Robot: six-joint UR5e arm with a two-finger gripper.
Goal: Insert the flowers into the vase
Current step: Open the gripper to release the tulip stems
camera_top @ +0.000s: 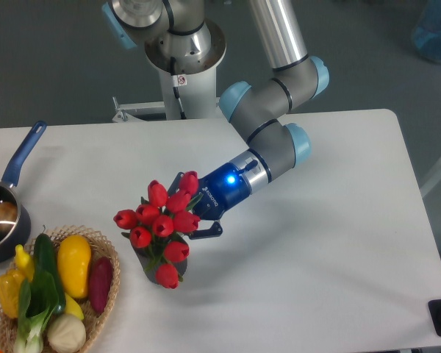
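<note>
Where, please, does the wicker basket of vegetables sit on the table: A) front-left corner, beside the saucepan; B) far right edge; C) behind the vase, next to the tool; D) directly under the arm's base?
A: the wicker basket fills the lower-left corner, just below the saucepan.

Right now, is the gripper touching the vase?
Cannot tell. In the camera view the tulip bunch hides the gap between the gripper and the vase.
</note>
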